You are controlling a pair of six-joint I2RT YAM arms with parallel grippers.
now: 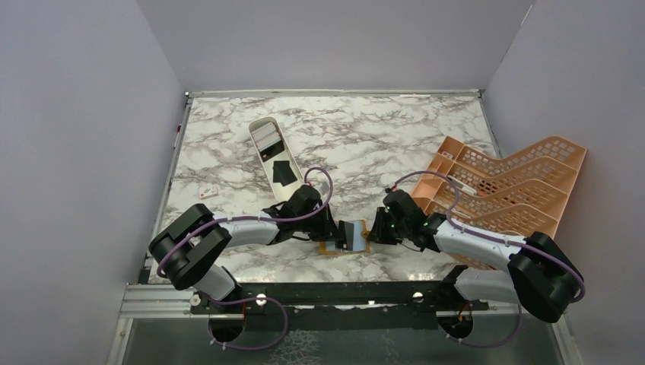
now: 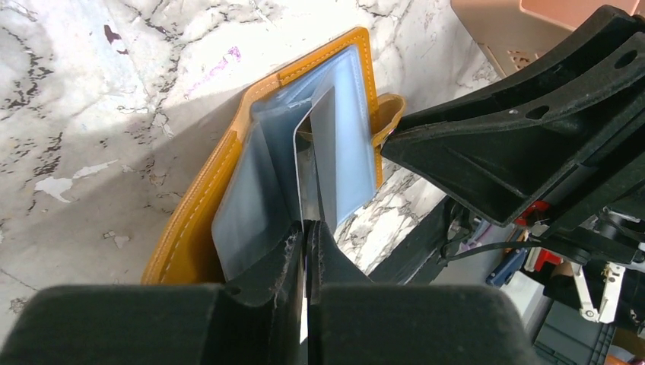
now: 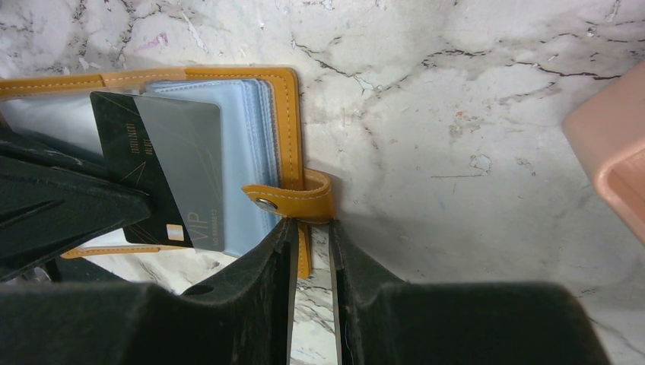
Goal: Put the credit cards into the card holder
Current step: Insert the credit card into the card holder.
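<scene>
Pinching a black card point(image 2: 313, 152) edge-on, my left claw point(image 2: 306, 228) is clenched tight on its near end; the far end is slid in among the clear sleeves point(image 2: 255, 205) of the card holder point(image 2: 199, 213), which lies open on the marble table point(image 2: 91, 114) straight ahead of my fingertips. Part of the card shows greyed under one sleeve. My right claw point(image 3: 312, 232) faces it from the opposite side and grasps the holder by its snap strap point(image 3: 293, 199) at the edge, so the holder sits between both claws. Well beyond my left claw a white tray point(image 1: 272, 154) holds more credit cards: a spare black card point(image 1: 284, 173) at the end nearer me, grey cards point(image 1: 266, 138) at the far end. An orange rack point(image 1: 525, 182) stands just beside and beyond my right claw.
</scene>
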